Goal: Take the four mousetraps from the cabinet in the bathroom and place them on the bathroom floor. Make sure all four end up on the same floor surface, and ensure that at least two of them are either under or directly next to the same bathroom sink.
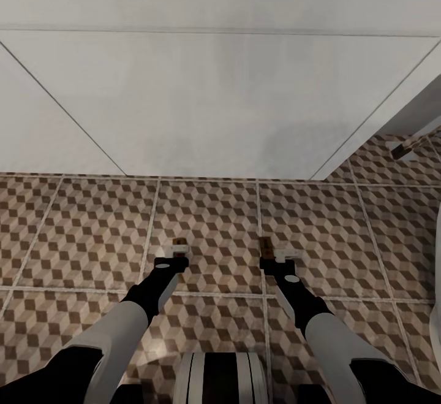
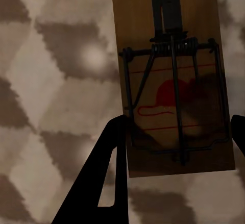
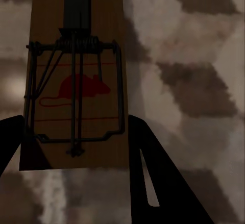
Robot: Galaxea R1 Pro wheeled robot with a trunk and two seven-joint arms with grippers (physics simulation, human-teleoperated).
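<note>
Wrist views: mousetrap (image 2: pixel 173 81) between each hand's (image 2: pixel 176 147) fingers.

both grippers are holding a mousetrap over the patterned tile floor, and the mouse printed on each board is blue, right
Not quite: the printed mouse is red, not blue. The left wrist view shows the left gripper shut on a mousetrap with a red mouse outline, and the right wrist view shows the same on the right gripper's mousetrap. Both are indeed held over the patterned tile floor.

Head downward; wrists close above floor (image 1: pixel 214 220)
</note>
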